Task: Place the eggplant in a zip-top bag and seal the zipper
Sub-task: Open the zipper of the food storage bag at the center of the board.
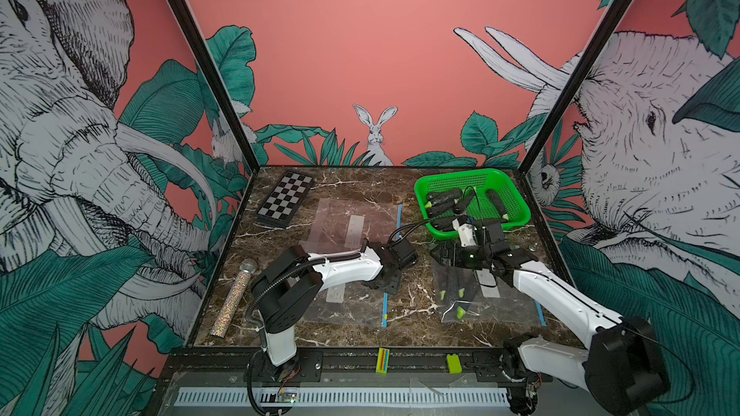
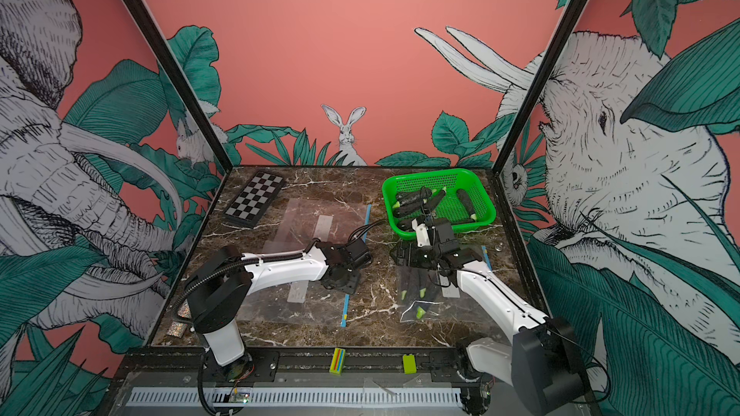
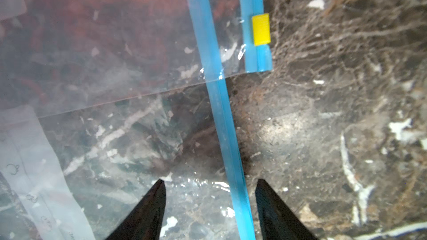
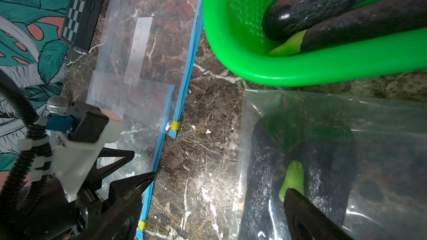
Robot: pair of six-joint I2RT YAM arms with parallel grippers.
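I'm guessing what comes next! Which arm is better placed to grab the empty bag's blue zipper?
Left, probably. The left gripper has open jaws straddling the blue zipper strip of the empty bag. The right gripper hangs over the filled bag by the green basket.

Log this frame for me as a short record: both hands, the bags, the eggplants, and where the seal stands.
left hand: open, fingertips either side of the blue zipper strip of an empty bag
right hand: open, above the filled bag
filled bag: holds eggplants, lies near the green basket
green basket: loose eggplants inside
seal on filled bag: cannot tell
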